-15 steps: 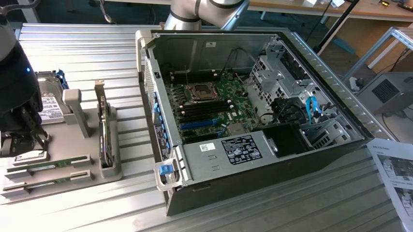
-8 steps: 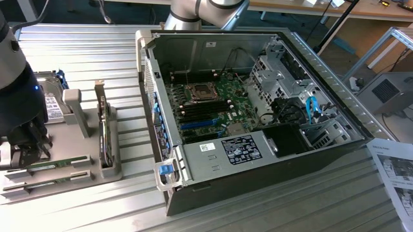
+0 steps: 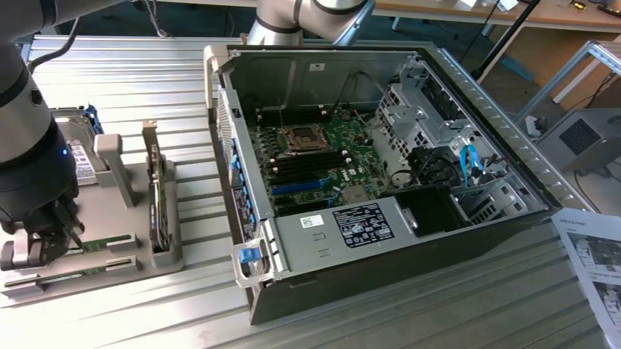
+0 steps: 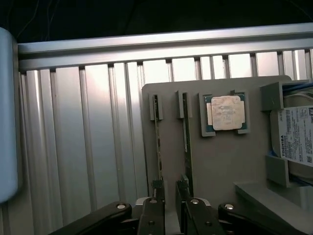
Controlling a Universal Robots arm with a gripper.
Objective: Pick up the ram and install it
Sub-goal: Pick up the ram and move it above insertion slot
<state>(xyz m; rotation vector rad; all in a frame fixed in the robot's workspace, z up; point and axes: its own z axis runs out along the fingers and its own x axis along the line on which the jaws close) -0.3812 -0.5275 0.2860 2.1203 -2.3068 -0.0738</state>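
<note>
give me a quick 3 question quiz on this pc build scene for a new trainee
1. True or false: the computer case is open, showing the motherboard.
2. Which does the hand stand over? A) the grey parts holder B) the power supply C) the printed sheet
3. Fill in: the holder's square recess, beside the hard drive, holds a silver ____.

Key: 1 true; 2 A; 3 processor chip
</note>
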